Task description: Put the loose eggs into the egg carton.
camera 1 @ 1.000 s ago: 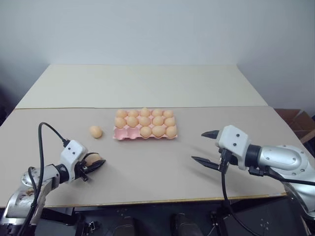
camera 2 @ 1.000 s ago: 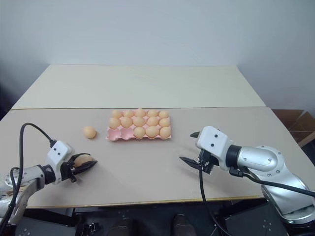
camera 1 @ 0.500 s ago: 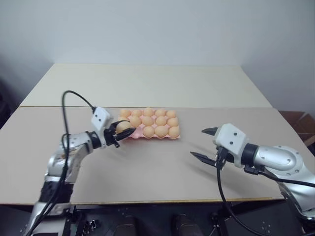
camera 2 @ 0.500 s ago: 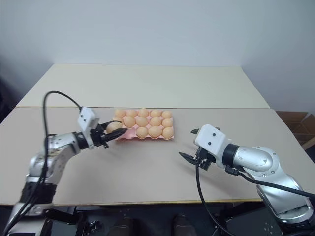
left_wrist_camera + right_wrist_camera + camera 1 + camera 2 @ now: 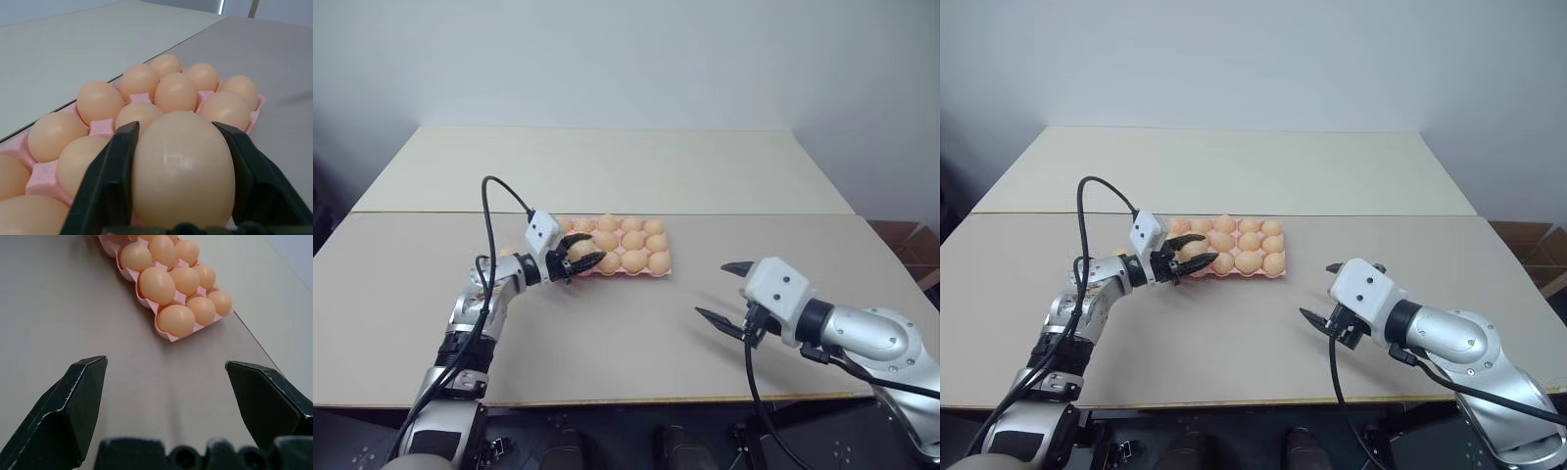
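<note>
The left gripper (image 5: 581, 256) had an egg (image 5: 182, 169) pinched between its two black fingers, one pad against each side, and held it over the near left corner of the pink egg carton (image 5: 658, 272). The cups beyond the held egg were filled with eggs. Another loose egg (image 5: 507, 253) peeked out on the table just behind the left arm, left of the carton. The right gripper (image 5: 1329, 294) hung above bare tabletop (image 5: 626, 333) well to the right of the carton, its fingers spread wide with nothing between them.
</note>
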Tool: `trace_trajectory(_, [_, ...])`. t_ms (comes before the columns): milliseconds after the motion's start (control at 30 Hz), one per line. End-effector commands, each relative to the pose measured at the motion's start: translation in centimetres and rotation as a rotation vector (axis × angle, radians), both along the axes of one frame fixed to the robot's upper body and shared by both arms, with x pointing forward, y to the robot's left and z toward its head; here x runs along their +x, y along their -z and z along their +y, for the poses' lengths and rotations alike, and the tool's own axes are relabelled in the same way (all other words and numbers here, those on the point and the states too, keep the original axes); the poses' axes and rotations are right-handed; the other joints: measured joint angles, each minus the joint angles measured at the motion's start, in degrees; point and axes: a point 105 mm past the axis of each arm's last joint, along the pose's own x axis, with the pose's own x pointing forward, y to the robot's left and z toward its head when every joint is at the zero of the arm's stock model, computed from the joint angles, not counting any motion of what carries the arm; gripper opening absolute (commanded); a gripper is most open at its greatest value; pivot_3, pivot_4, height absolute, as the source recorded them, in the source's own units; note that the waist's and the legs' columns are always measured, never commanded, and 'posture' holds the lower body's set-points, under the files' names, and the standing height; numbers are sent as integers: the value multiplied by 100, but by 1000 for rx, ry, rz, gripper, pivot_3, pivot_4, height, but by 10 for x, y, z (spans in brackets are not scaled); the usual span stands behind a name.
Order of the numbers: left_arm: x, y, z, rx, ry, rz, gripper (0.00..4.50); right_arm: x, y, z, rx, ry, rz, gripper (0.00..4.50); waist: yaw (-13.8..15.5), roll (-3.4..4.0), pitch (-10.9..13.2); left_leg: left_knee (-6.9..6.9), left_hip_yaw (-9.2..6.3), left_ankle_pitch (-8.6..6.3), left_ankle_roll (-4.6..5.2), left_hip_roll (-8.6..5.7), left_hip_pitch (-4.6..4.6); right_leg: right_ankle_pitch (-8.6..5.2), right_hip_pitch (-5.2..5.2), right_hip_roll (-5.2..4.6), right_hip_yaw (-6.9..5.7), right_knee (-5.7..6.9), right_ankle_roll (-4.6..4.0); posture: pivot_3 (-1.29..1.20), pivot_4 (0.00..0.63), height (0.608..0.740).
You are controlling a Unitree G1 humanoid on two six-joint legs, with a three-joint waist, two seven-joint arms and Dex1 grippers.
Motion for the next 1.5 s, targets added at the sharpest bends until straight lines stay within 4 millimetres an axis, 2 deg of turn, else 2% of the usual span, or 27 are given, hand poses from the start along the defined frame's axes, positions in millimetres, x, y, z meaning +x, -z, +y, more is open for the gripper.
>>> trace_trajectory(33, [4, -14, 1, 5, -14, -74, 4071, -1, -13, 0, -1, 9, -72, 4500, 0, 0, 0, 0, 0, 0, 0, 0, 0, 0, 0, 0, 0, 0, 0, 0, 150, 740])
trace_trajectory(67, [3, -17, 3, 3, -16, -83, 4405, -1, -13, 0, -1, 6, -73, 4500, 2, 0, 0, 1, 0, 0, 0, -1, 0, 0, 0, -1, 0, 0, 0, 0, 150, 740])
trace_trajectory(100, [1, -20, 5, -1, -7, -94, 4460, -1, -13, 1, -1, 4, -74, 4500, 3, 0, 0, 1, 0, 0, 0, -1, 0, 1, 0, 0, 0, 0, 1, 0, 150, 740])
trace_trajectory(333, [-23, -34, 25, 11, -21, -116, 4460, 0, -12, 1, -9, -10, -70, 4500, -45, 0, 0, 1, -2, 0, 0, 1, 0, 0, -1, 0, 0, 1, 1, 0, 150, 740])
trace_trajectory(467, [-58, -40, 66, 21, -109, -80, 4460, 2, -12, 2, -11, -25, -67, 4500, -147, 0, 0, 0, -2, 0, 0, 4, 2, 0, -2, 1, 2, 3, 1, 0, 150, 740])
trace_trajectory(567, [-80, -40, 85, 66, -152, -33, 4460, 4, -12, 3, -15, -40, -61, 4500, -144, 1, 0, 0, -5, 0, 0, 8, 4, -1, -4, 2, -1, 7, 0, 0, 150, 740])
trace_trajectory(667, [-103, -36, 108, 126, -229, 29, 4460, 5, -10, 5, -19, -65, -54, 4500, -119, 1, 0, 0, -5, 0, -1, 7, 7, -21, -2, -2, -4, 6, -33, 0, 150, 740])
trace_trajectory(833, [-130, -25, 146, 228, -374, 104, 4460, 9, -9, 9, -19, -101, -47, 4500, -108, 1, 0, 0, -1, -1, -1, 3, 5, -23, -5, -8, -3, -1, -35, 0, 150, 740])
trace_trajectory(1000, [-138, -30, 163, 240, -470, 103, 4460, 12, -8, 11, -21, -122, -45, 4500, -68, 1, 0, 0, -2, -2, -3, 6, 5, -24, -6, -8, -10, -2, -37, 0, 150, 740])
trace_trajectory(1267, [-139, -32, 162, 229, -499, 97, 4460, 15, -9, 12, -23, -135, -51, 4500, -70, 1, 0, -3, 2, -2, -3, 6, 2, -24, -9, -7, -7, -3, -37, 0, 150, 740])
trace_trajectory(1400, [-134, -32, 159, 214, -507, 89, 4460, 16, -9, 11, -30, -133, -51, 4500, -70, 1, 0, -3, 2, -2, -3, 7, 3, -24, -9, -7, -7, -3, -37, 0, 150, 740])
trace_trajectory(1500, [-118, -33, 157, 153, -558, 58, 4460, 16, -10, 10, -32, -128, -51, 4500, -38, 1, 0, -3, 2, -2, -3, 6, 3, -24, -8, -8, -7, -2, -37, 0, 150, 740])
